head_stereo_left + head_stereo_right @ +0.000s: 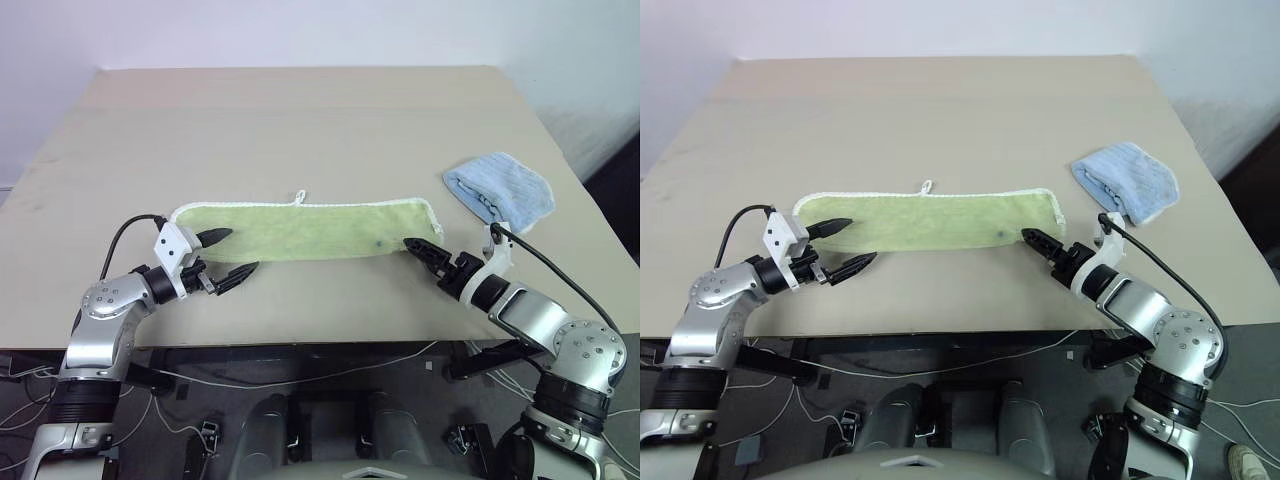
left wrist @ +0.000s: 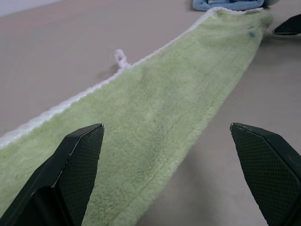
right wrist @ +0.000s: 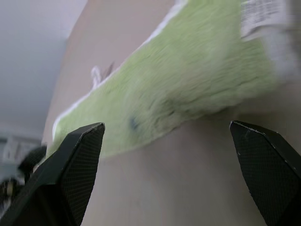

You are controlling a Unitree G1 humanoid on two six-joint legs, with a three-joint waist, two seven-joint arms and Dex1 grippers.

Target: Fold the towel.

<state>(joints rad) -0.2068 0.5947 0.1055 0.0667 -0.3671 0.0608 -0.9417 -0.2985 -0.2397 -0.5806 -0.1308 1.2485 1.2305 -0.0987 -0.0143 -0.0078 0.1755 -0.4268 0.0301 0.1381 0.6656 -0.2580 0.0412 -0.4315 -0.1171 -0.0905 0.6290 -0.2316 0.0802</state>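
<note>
Flanking towel [image 1: 305, 229] ends, left pincer [image 1: 229, 254] spread, right pincer [image 1: 424, 251] spread

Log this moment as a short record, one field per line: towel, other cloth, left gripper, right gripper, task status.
towel: lime-green towel, already folded into a long narrow strip, flat on the table, white loop on its far edge
other cloth: small light-blue towel, bunched, beyond the strip's right end, apart from it
left gripper: left gripper open, at the strip's left end, one finger over the cloth, holding nothing
right gripper: right gripper open, at the strip's right end, holding nothing
task status: lengthwise fold made; strip not yet folded end to end
</note>
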